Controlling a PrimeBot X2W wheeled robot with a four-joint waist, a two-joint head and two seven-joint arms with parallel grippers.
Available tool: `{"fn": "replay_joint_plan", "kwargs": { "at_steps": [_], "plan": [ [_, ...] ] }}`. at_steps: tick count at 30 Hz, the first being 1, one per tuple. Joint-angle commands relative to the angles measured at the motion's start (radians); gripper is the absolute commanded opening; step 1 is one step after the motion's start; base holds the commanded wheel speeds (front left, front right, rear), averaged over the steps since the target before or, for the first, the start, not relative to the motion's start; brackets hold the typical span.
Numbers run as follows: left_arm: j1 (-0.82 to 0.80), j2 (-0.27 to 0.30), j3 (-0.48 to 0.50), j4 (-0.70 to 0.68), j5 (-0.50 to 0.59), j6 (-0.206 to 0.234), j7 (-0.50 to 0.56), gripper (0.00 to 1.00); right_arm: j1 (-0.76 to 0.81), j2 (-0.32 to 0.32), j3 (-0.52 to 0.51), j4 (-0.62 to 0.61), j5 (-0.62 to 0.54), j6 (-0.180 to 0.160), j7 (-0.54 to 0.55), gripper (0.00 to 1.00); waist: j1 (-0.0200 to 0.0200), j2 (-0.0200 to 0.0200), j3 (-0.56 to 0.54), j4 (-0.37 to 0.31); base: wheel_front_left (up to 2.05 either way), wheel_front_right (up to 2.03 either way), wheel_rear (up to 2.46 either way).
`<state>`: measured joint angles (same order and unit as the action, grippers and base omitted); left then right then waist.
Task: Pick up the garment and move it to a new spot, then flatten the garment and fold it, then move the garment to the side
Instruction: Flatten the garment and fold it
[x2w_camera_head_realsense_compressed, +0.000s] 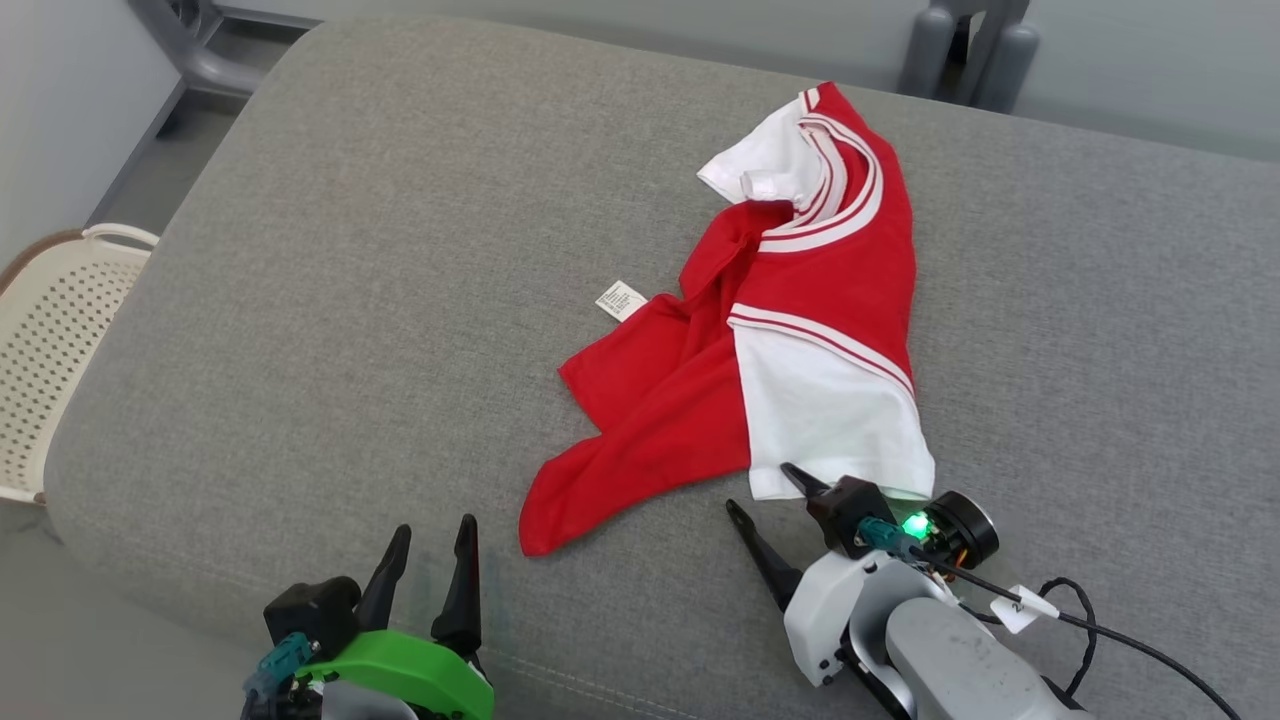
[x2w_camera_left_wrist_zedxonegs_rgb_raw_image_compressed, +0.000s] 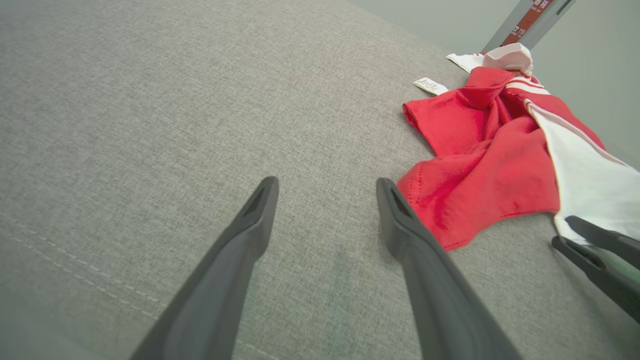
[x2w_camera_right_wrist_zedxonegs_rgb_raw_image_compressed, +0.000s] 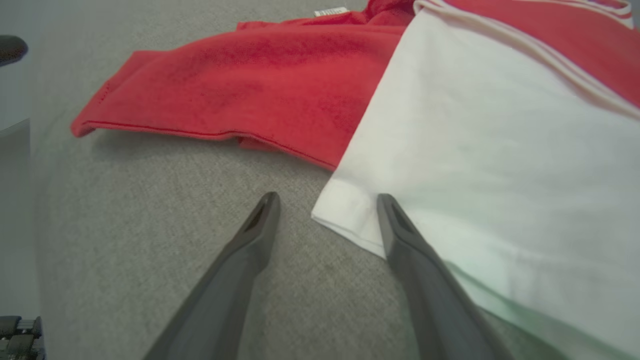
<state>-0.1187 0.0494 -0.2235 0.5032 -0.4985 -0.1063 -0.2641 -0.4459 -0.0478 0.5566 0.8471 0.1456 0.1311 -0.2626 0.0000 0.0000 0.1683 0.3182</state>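
**Left gripper and right gripper both spread, holding nothing, beside the crumpled garment**

Head view: the garment, a red shirt with white sleeves and striped trim, lies bunched right of centre on the grey cushion. Its near red corner points toward the left gripper, and its white sleeve ends just beside the right gripper. A care label sticks out on the left side. A perforated basket stands off the cushion's left edge, well apart. The fabric looks thin, light and limp, so it would likely sag and drag rather than keep any shape.

Left wrist view: the left gripper is wide open over bare cushion, and the red hem lies just beside its right finger. That corner seems a fair pinch point.

Right wrist view: the right gripper is open too, one finger over the white sleeve's hem. Whether it touches is unclear. The doubled hem should hold better than single cloth. Nothing blocks either approach.
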Motion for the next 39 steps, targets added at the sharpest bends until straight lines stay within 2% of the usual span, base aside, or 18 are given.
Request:
{"fn": "replay_joint_plan", "kwargs": {
  "at_steps": [1,2,3,4,5,6,14,20,24,26,28,30,34,39],
  "plan": [
    [-0.021,0.003,0.0,0.001,0.004,0.0,0.0,1.0,-0.01,-0.005,-0.005,0.02,-0.005,-0.001,0.002,1.0,0.0,0.0,0.031,0.033,0.0,0.0,0.0],
    [-0.022,0.003,0.002,0.001,0.005,-0.001,0.0,1.0,-0.011,-0.006,-0.008,0.031,-0.004,-0.001,0.006,1.0,0.0,0.0,0.034,0.035,0.0,0.0,0.0],
    [-0.024,0.003,0.006,0.001,0.007,-0.002,0.0,1.0,-0.012,-0.006,-0.013,0.045,-0.004,-0.001,0.008,0.87,0.0,0.0,0.038,0.035,0.0,0.0,0.0],
    [-0.024,0.003,0.009,0.002,0.008,-0.002,0.0,1.0,-0.012,-0.006,-0.02,0.054,-0.001,-0.001,0.008,0.44,0.0,0.0,0.04,0.035,0.0,0.0,0.0],
    [-0.024,0.003,0.014,0.002,0.009,-0.003,0.0,1.0,-0.011,-0.008,-0.024,0.065,0.003,-0.001,0.009,0.13,0.0,0.0,0.043,0.034,0.0,0.0,0.0],
    [-0.024,0.003,0.017,0.002,0.009,-0.003,0.0,1.0,-0.009,-0.008,-0.023,0.071,0.004,-0.001,0.01,0.0,0.0,0.0,0.044,0.033,0.0,0.0,0.0],
    [-0.004,0.003,0.039,0.003,0.009,-0.003,0.0,1.0,0.006,-0.008,-0.046,0.044,0.021,0.0,0.005,0.0,0.0,0.0,0.023,-0.006,0.0,0.0,0.0],
    [0.011,0.003,0.041,0.004,0.022,-0.005,0.0,1.0,0.017,-0.006,-0.079,-0.084,0.042,-0.001,-0.001,0.0,0.0,0.0,-0.005,-0.051,0.0,0.0,0.0],
    [0.018,0.003,0.039,0.005,0.04,-0.008,0.0,1.0,0.026,-0.005,-0.119,-0.206,0.102,-0.001,-0.002,0.0,0.0,0.0,-0.024,-0.092,0.0,0.0,0.0],
    [0.023,0.003,0.046,0.004,0.047,-0.008,0.0,1.0,0.018,-0.007,-0.181,-0.264,0.15,-0.001,-0.002,0.0,0.0,0.0,-0.033,-0.115,0.0,0.0,0.0],
    [0.029,0.003,0.05,0.006,0.049,-0.009,0.0,1.0,0.013,-0.009,-0.29,-0.296,0.192,-0.001,-0.002,0.0,0.0,0.0,-0.042,-0.139,0.0,0.0,0.0],
    [0.033,0.003,0.057,0.003,0.05,-0.009,0.0,1.0,0.012,-0.005,-0.411,-0.303,0.173,-0.001,-0.002,0.0,0.0,0.0,-0.048,-0.163,0.0,0.0,0.0],
    [0.028,0.003,0.059,0.001,0.06,-0.012,0.0,1.0,0.061,-0.003,-0.639,-0.233,0.101,-0.001,-0.002,0.0,0.0,0.0,-0.048,-0.207,0.0,0.0,0.0],
    [0.014,0.003,0.069,-0.002,0.071,-0.014,0.0,1.0,0.12,-0.003,-0.785,-0.159,0.017,-0.001,-0.002,0.0,0.0,0.0,-0.037,-0.256,0.0,0.0,0.0]
  ]
}}
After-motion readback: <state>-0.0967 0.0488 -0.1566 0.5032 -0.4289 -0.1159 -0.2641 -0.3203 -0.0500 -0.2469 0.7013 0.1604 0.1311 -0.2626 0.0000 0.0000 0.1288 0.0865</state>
